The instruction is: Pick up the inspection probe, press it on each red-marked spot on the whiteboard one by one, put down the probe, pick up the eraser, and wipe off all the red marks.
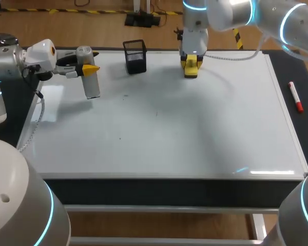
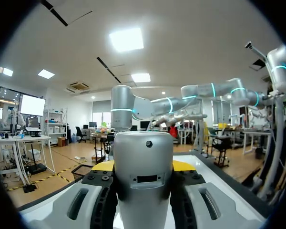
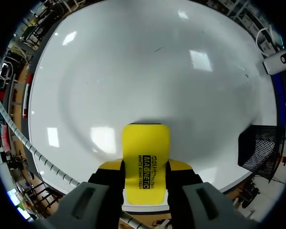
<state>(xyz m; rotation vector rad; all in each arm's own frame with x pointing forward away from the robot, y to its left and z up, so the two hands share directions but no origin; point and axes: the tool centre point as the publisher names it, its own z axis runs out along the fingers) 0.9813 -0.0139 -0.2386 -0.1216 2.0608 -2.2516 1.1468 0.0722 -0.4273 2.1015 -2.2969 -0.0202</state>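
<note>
Yellow eraser [image 3: 146,162] is gripped from both sides by the right gripper [image 1: 191,66] at the whiteboard's [image 1: 195,133] far edge, face towards the board, now being released, the wiping presumably done. Contact cannot be confirmed. No red marks are seen. Grey inspection probe [image 1: 92,84] is held upright in the closed left gripper [image 1: 90,68] near the far-left corner. It is not yet put down and is judged parked clear of the wipe path.
</note>
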